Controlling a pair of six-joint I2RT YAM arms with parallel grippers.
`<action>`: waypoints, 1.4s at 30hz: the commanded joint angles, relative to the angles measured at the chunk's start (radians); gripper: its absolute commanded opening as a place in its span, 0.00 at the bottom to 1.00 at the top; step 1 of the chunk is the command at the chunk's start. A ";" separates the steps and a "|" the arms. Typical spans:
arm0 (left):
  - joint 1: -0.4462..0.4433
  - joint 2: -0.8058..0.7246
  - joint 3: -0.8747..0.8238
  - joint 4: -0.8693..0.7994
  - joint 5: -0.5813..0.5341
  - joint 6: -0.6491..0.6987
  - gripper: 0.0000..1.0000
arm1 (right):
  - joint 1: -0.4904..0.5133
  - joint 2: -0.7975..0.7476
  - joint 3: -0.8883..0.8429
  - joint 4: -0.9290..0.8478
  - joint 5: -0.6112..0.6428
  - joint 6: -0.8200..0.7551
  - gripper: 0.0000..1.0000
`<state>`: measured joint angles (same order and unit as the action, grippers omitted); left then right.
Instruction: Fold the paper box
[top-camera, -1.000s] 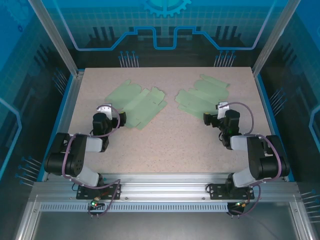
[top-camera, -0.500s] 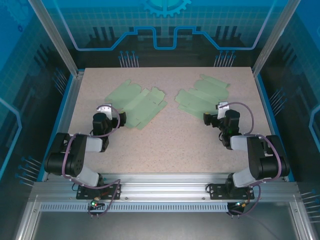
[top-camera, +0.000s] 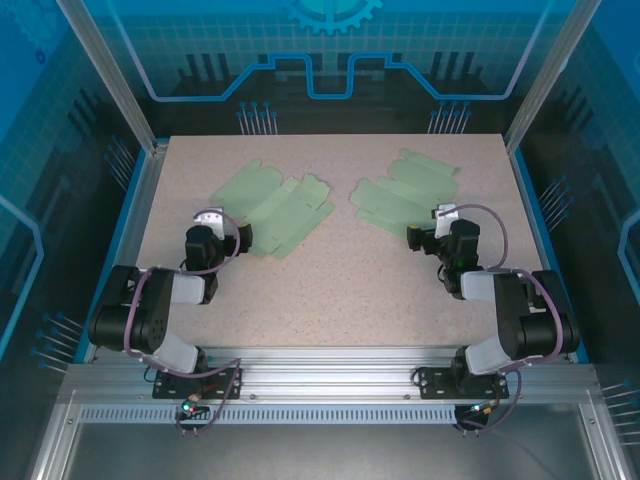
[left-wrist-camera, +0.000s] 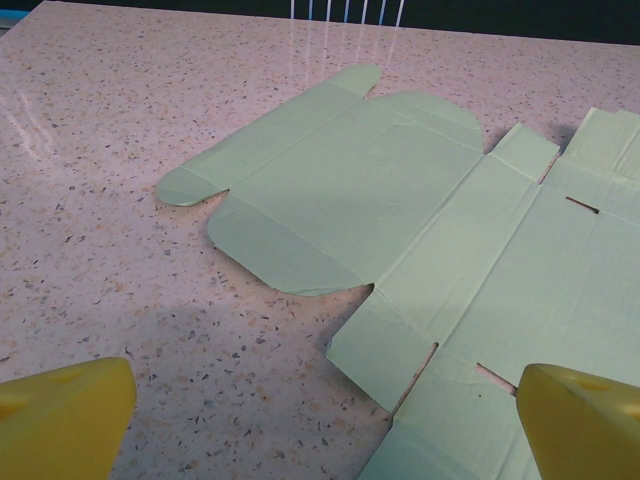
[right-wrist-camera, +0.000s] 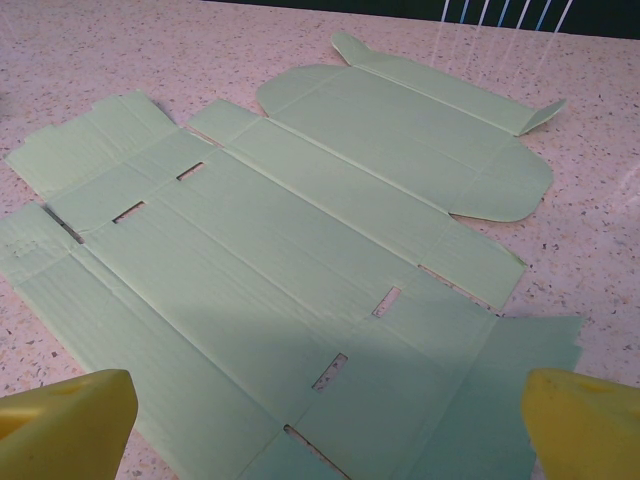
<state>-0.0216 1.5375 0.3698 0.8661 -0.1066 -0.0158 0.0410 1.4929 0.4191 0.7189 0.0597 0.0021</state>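
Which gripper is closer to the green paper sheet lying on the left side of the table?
Left. The left gripper hangs open at that sheet's near edge; the right gripper is across the table, by the other green sheet.

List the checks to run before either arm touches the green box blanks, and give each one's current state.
1. Left gripper open and empty: ok.
2. Right gripper open and empty: ok.
3. Left blank flat and unfolded on the table: ok.
4. Right blank fully flat: not ok; in the right wrist view, its far end tab curls up a little.
5. Blanks apart, no overlap: ok.
6. Creases scored well enough to fold cleanly: cannot tell.
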 joint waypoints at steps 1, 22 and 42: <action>0.010 0.008 0.017 0.037 0.029 0.025 0.99 | 0.013 0.010 0.017 0.028 0.005 -0.003 1.00; -0.038 -0.413 0.142 -0.372 0.068 -0.131 0.99 | 0.011 -0.228 0.158 -0.498 0.144 0.133 1.00; -0.239 -0.033 0.467 -0.406 0.307 -0.458 0.99 | -0.193 0.015 0.567 -1.164 -0.177 0.457 0.97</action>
<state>-0.2523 1.4860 0.7753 0.4259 0.1410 -0.4141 -0.1429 1.4357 0.9215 -0.3828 -0.0139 0.4492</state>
